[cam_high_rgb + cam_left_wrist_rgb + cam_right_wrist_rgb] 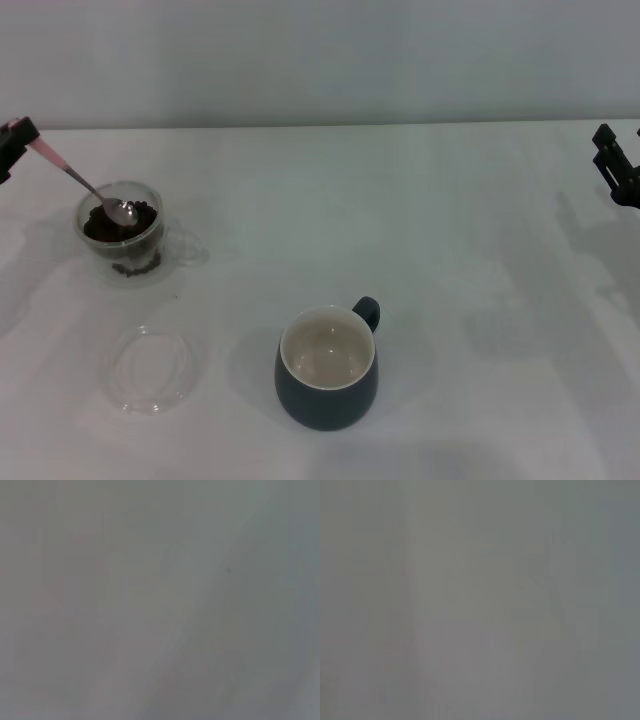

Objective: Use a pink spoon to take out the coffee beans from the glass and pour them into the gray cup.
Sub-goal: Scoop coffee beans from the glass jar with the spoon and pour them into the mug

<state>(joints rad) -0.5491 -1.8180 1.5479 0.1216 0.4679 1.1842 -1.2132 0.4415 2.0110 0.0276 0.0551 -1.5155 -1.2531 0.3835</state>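
Pink spoon (pixel 85 182) slants from left gripper (pixel 14 140), clamped on its handle at table's left edge, bowl down in glass (pixel 122 233) of coffee beans (pixel 118 225); gray cup (pixel 327 367) near front edge, clear dish (pixel 150 369) beside; right gripper (pixel 616 165) right edge, fingers unclear

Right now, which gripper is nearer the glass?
Left. The left gripper holds the spoon dipped into the glass; the right gripper is across the table.

No legible text, label, brand, number or sign is showing in any view. Surfaces near the gray cup (pixel 327 368) are appearing unmarked; both wrist views are showing only featureless grey.
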